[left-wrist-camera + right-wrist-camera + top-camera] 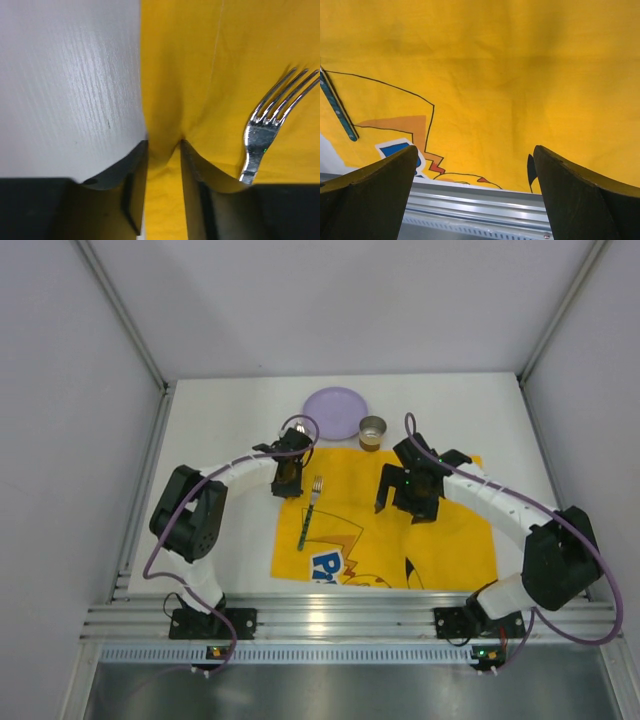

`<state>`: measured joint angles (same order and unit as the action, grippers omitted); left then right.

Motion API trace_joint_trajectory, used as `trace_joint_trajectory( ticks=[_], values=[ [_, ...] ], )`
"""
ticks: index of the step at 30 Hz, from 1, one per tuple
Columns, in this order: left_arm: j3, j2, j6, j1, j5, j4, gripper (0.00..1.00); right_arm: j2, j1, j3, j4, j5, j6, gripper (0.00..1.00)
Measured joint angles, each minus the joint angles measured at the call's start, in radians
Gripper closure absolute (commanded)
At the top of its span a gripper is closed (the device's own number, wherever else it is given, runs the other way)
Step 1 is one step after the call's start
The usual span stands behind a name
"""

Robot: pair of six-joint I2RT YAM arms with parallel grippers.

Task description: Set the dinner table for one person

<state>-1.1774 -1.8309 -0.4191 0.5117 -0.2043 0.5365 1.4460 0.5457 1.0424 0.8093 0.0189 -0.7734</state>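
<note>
So the dinner table (215, 430) is the big white top under everything. The yellow placemat (440, 540) lies on its near half, in front of the 2 arms. Only 1 piece of cutlery is on the mat: a fork (260, 135) sits on the mat's left side, tines pointing away from the arms, which is where a fork belongs next to a plate. The purple plate (337, 412) and the small metal cup (372, 431) are parked on bare table past the mat's far edge, the cup right at that edge. My guess is neither is set yet.

The left gripper (164, 145) is low at the mat's far-left corner, fingers drawn nearly together with the cloth's edge between them. Looks to me like it's pinching the mat, probably to tug it flat or square, since there's a crease running into the gap. The fork is just beside it, not touching.

The right gripper (475, 150) hangs over the middle of the mat with its 2 fingers spread wide and nothing in them. I reckon it's free to go for the plate, which wants the open centre of the mat.
</note>
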Motion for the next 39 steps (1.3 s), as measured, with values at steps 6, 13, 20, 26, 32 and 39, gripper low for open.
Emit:
trace_joint_trajectory(
  ticks=[6,13,20,26,32,39],
  values=[
    [0.018,0.006,0.009,-0.002,0.036,-0.042,1.00,0.021,0.000,0.062,0.024,-0.018,0.019,0.00],
    [0.145,0.111,0.005,-0.007,0.040,-0.056,1.00,0.190,0.005,0.352,-0.001,0.026,0.064,0.00],
    [0.179,0.169,0.018,-0.025,0.013,0.000,0.45,0.471,0.037,0.686,-0.029,0.066,0.071,0.00],
    [0.179,0.204,0.028,-0.082,-0.016,0.031,0.09,0.716,0.091,0.945,-0.025,0.098,0.059,0.00],
    [0.179,0.322,0.026,-0.148,-0.026,0.100,0.08,0.922,0.130,1.187,-0.025,0.107,0.014,0.05],
    [0.179,0.495,0.014,-0.171,-0.024,0.184,0.08,1.059,0.146,1.312,-0.038,0.060,-0.037,0.15]
  ],
)
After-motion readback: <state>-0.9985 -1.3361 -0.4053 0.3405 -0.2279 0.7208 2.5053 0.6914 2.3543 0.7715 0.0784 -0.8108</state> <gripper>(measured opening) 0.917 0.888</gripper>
